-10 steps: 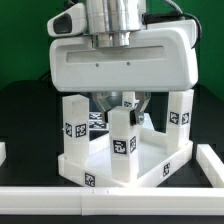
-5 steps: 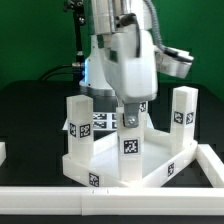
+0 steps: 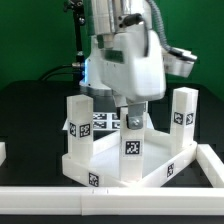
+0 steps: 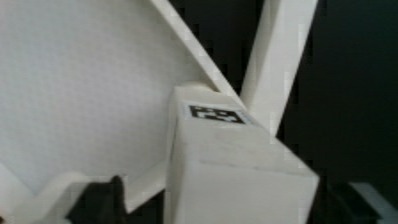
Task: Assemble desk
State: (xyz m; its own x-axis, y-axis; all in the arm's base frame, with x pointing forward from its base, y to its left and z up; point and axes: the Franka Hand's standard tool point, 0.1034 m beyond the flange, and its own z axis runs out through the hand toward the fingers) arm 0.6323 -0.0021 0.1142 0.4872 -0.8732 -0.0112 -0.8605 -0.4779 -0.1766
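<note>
Straddling a blocky white tagged leg [image 3: 131, 146] – gripper [image 3: 131, 116] fingers spread wide, not clamping.

A green wall [image 3: 25, 40] backs the black table [image 3: 30, 120] — evenly lit (no windows visible).

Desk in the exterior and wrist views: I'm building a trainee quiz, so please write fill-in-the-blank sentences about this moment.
1. Each leg standing on the slab carries a black-and-white ____.
2. The legs stand ____ on the slab, not lying flat.
3. In the wrist view the fingers flank the middle leg with gaps on both sides, so the gripper is ____.
4. The table under the slab is coloured ____.

Missing words: tag; upright; open; black.
</note>
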